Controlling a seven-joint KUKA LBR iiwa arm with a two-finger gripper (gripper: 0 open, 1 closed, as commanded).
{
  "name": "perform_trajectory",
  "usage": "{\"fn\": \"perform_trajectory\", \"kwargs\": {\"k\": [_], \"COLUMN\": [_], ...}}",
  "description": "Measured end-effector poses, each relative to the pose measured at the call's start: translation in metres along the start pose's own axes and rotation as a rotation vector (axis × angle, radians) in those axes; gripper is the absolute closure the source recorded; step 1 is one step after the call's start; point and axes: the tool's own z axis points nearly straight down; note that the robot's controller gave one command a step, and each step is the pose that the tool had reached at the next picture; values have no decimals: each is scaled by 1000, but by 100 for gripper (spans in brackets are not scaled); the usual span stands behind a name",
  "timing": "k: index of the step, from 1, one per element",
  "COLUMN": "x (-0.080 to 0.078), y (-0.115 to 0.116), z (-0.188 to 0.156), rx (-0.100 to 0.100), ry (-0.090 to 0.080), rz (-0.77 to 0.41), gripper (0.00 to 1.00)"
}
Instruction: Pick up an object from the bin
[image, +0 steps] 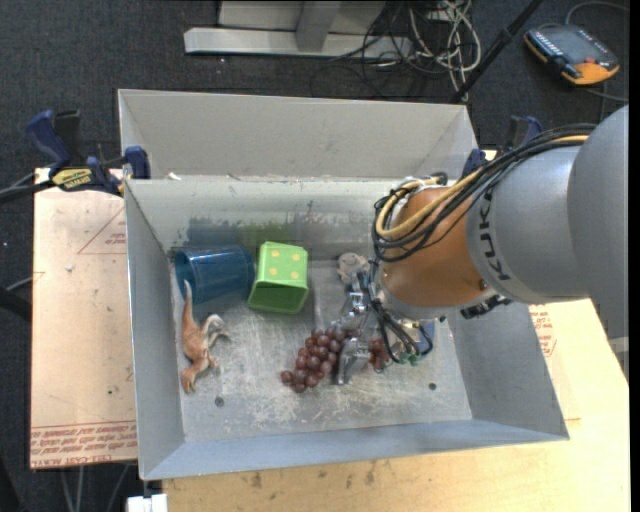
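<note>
The pick looks barely begun. The gripper (348, 356) is low in the bin (300, 205), right of centre in the frame, at the right-hand edge of a bunch of dark red grapes (314, 358) lying on the bin floor. Nothing is lifted; the grapes rest flat on the metal. The wrist's orange cover and cables crowd the spot, so I cannot tell how wide the gripper stands or whether it has hold of anything. It may be touching the bunch, but that is a guess. Closing on something and raising it clear are probably both left to do.

The grapes are a knobbly cluster of small glossy beads, likely plastic, with an uneven outline. To the upper left lies a blue cup (212, 272) on its side, smooth and rounded. Just beside it sits a lime-green die-shaped block (280, 277) with pale dots. At the left lies a tan toy dinosaur (197, 345), thin-limbed and long-tailed. The bin floor is scuffed grey metal.
</note>
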Motion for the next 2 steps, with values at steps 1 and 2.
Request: {"fn": "perform_trajectory", "kwargs": {"k": [1,2], "x": [0,0], "y": [0,0], "z": [-3,-16], "rx": [1,4], "ry": [5,23], "rz": [0,-1], "gripper": [100,100]}}
